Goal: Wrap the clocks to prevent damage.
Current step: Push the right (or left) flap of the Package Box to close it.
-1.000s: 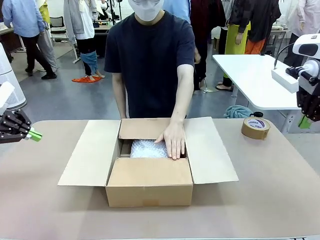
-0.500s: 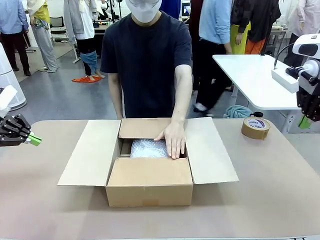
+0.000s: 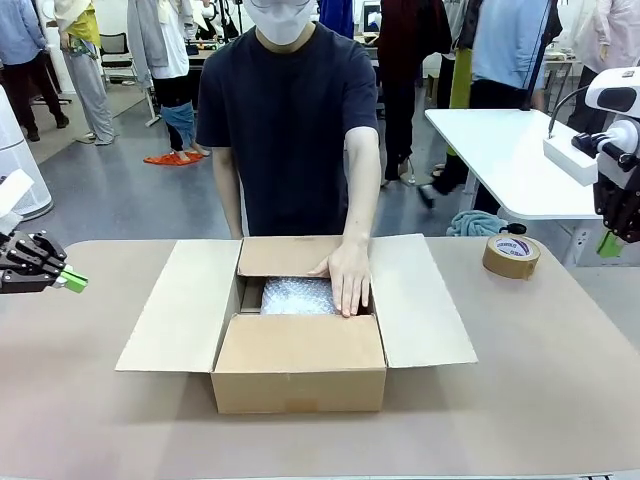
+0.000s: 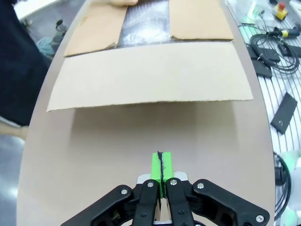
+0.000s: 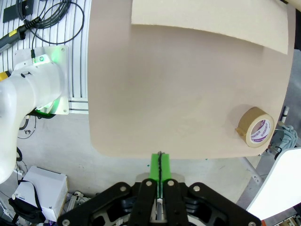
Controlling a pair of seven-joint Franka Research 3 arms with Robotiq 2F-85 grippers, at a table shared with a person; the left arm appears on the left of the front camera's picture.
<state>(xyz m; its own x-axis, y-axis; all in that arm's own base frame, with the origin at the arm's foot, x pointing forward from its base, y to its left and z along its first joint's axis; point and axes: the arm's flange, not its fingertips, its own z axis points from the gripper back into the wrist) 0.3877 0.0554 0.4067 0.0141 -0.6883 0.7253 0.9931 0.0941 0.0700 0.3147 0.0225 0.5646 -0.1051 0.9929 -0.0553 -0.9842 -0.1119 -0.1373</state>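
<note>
The open cardboard box [image 3: 300, 375] sat at the middle of the desk [image 3: 90, 410], its side flaps spread flat to left and right and its near flap folded in over the front of the opening; in the gap behind that flap lay a bundle of bubble wrap [image 3: 292, 298], and whether a clock was under it could not be told; the person's hand [image 3: 347, 280] rested palm down on the right part of the bubble wrap, fingers pointing toward the robot's side; the left claw [image 3: 72, 281] hung at the desk's left end, low over the surface, well apart from the box's left flap and farther again from the bubble wrap, its green pads pressed together with nothing between them; in the left wrist view the same claw [image 4: 161, 165] pointed across bare desk at that flap, with the bubble wrap [image 4: 143, 26] beyond it; the right claw [image 3: 608, 243] hung past the desk's right end, raised above the surface, far from the box, its pads likewise closed on nothing; a roll of brown packing tape [image 3: 511, 256] lay flat near the far right corner, between the right claw and the box's right flap yet touching neither; from the right wrist the claw [image 5: 160, 167] looked down over the desk's edge, the tape roll [image 5: 256, 128] off to one side.
</note>
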